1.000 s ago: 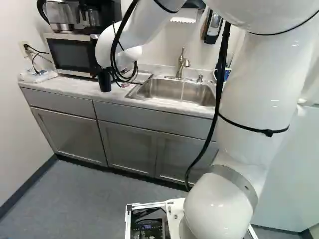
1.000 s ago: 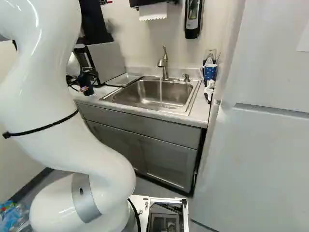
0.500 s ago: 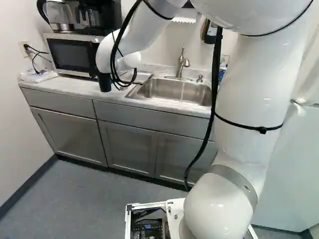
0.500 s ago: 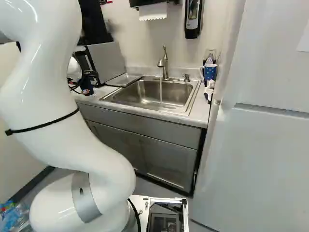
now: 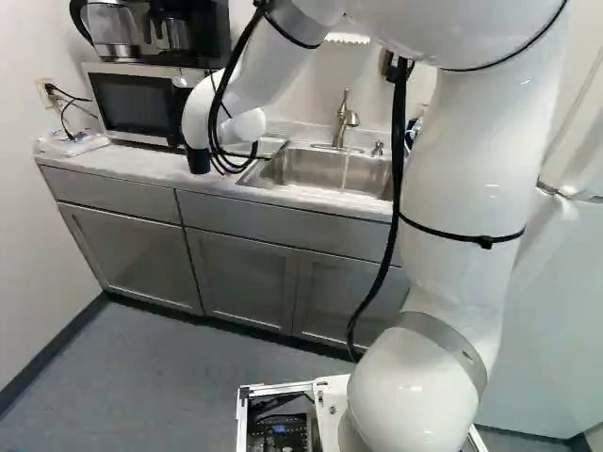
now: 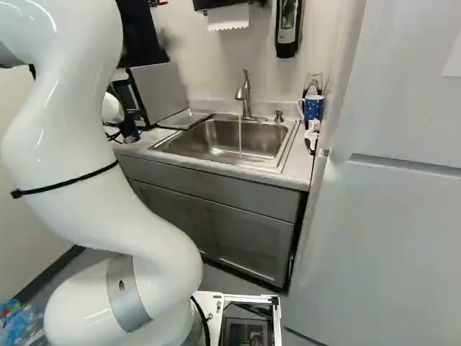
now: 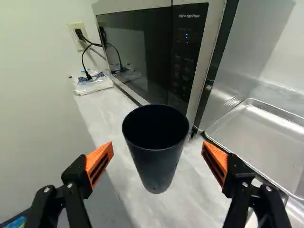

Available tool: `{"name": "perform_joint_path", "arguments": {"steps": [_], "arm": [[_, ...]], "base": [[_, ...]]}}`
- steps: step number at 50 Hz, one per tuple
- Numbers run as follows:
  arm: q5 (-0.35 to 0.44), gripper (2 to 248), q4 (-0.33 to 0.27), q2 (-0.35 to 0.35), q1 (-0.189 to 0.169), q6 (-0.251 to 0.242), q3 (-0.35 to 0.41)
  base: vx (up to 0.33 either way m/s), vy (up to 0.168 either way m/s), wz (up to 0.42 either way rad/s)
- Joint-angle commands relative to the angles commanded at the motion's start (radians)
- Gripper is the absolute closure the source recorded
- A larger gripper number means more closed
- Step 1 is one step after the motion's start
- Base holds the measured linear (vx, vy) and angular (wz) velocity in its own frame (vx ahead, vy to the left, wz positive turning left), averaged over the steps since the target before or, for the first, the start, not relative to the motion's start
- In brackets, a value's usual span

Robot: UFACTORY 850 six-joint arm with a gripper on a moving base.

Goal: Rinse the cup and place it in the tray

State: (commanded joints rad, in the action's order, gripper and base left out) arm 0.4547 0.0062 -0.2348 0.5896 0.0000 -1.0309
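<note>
Standing upright on the counter [image 7: 185, 202], the black cup [image 7: 155, 175] is found between the fingers [image 7: 98, 162], its open mouth facing up; what it contains cannot be told. The fingers are spread wide, with a visible gap between each orange pad [image 7: 216, 160] and the cup's wall, so neither touches it. Just outside the finger on the sink side, a shallow metal tray [image 7: 266, 135] lies near that finger, its raised rim running away from it. Ahead of both fingers, beyond the cup, sits the microwave [image 7: 137, 52], its dark door and control panel turned toward them, a small blue light showing on the panel. Past the opposite finger and farther ahead, a clear plastic bag [image 7: 95, 85] rests at the counter's far end, below a wall outlet [image 7: 76, 32] with a black plug in it. Farther from the fingers, past the tray, is the steel sink [image 6: 216, 148], where the faucet [image 6: 245, 94] is running a thin stream of water [image 6: 240, 137] into the basin. Beyond the sink, well apart from the fingers, a blue mug with white spots [image 6: 312, 108] is noted beside the refrigerator [image 6: 382, 216]; a soap dispenser [image 6: 287, 29] is mounted on the wall above.
</note>
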Motion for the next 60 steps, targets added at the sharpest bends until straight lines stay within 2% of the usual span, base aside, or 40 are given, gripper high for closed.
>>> {"name": "perform_joint_path", "arguments": {"steps": [22,60], "arm": [[0.123,3,0.000,-0.027,0.002,0.000,0.018],[0.279,3,0.000,-0.085,0.002,0.000,0.036]], "base": [[0.000,0.000,0.000],[0.000,0.000,0.000]]}}
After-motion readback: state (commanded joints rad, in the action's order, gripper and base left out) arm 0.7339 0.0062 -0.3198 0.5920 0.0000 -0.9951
